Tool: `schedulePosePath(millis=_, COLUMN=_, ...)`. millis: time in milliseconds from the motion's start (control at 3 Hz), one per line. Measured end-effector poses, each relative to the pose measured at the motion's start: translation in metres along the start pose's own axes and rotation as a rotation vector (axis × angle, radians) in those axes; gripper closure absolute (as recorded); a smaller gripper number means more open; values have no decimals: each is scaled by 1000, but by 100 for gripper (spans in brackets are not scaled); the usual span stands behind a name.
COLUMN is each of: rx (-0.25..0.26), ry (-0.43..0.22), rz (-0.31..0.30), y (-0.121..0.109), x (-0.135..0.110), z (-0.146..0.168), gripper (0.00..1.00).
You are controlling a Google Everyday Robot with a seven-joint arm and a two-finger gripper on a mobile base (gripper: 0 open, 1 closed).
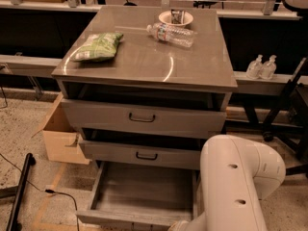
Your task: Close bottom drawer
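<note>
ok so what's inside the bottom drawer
The bottom drawer shows only bare grey tray floor. Its back is hidden under the middle drawer, its right front corner behind the robot arm. The gripper is out of view, below the frame.

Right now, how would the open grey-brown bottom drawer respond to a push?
The grey-brown bottom drawer looks empty, so probably light. Its stiff front likely slides straight in. The gripper is out of view; only the white arm shows.

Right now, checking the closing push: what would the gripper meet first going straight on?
The gripper is out of view below the frame, past the arm, so its heading is unreadable; probably the front of the open bottom drawer.
</note>
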State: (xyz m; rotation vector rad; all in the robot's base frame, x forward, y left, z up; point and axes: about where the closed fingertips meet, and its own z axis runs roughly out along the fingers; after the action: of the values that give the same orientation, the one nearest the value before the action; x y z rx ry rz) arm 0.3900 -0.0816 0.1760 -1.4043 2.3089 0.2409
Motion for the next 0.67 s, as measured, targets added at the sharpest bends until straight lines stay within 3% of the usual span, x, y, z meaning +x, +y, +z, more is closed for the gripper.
schedulePosePath(millis=333, rx=0, ry=0, rz=0, y=0, x=0, z=0, gripper=100)
schedulePosePath(millis=667, rx=110, ry=-51, rz=-12, y=-40, x=-8, z=2, gripper=100)
